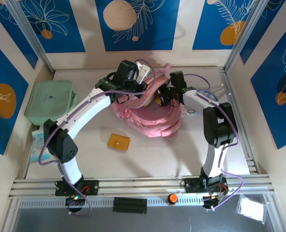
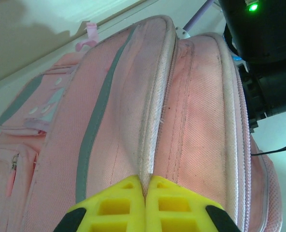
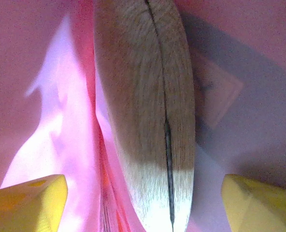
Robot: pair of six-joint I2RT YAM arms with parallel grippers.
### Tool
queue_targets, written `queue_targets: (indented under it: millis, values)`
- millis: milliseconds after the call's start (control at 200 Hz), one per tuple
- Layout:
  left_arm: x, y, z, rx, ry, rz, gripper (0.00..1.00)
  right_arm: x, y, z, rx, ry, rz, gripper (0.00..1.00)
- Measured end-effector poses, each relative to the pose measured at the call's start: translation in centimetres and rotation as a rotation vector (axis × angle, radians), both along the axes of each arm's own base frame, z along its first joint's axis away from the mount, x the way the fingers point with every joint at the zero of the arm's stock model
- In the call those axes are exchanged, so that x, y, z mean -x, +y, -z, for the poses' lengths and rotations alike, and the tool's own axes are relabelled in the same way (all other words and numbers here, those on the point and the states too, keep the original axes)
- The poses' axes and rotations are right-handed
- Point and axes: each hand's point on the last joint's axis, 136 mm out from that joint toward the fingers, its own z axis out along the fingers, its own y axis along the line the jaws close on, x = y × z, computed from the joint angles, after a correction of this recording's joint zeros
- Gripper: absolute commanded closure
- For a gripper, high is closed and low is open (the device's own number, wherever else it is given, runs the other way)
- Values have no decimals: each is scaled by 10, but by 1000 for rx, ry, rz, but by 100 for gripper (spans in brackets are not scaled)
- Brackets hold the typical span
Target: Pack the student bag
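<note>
The pink student bag [image 1: 152, 121] lies at the middle back of the table. My left gripper [image 1: 143, 79] is at its top edge. In the left wrist view the yellow fingers [image 2: 118, 203] of that gripper [image 2: 145, 181] are shut on a pale piped seam of the bag [image 2: 133, 96], pinching up a fold. My right gripper [image 1: 162, 96] reaches into the bag from the right. It [image 3: 143, 193] stands open inside the pink lining [image 3: 36, 72]. A soft tan pouch [image 3: 143, 96] with a dark zip stands between its fingers, with a gap on each side.
A mint green zip case [image 1: 51, 101] lies at the left wall, with a pale blue packet [image 1: 38, 145] in front of it. A small orange-brown flat piece [image 1: 119, 142] lies on the table before the bag. Blue loops [image 1: 208, 94] sit near the right rail.
</note>
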Motion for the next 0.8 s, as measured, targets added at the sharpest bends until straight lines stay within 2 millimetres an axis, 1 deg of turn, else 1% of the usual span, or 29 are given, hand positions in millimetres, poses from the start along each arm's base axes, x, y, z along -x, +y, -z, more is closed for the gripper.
queue_targets:
  millis: [75,180,300,350,470,540,655,800]
  values:
    - [0,0,0,2,2,-2,100,1,0,0,10,-2,6,22]
    - [0,0,0,5,4,-4,100,12,-4,6,26,13,17,42]
    - [0,-1,-1,10,3,-6,100,23,-3,14,29,36,15,57]
    - [-1,-1,-1,12,4,-8,100,25,0,16,26,47,15,61]
    - [-1,0,-1,19,11,-16,100,24,9,17,4,44,6,68]
    - [-2,1,0,19,14,-21,100,19,16,15,-11,34,6,71]
    - [-2,2,2,21,21,-28,100,6,30,13,-50,14,14,77]
    - [-4,5,5,25,35,-49,100,-15,47,11,-124,-22,22,76]
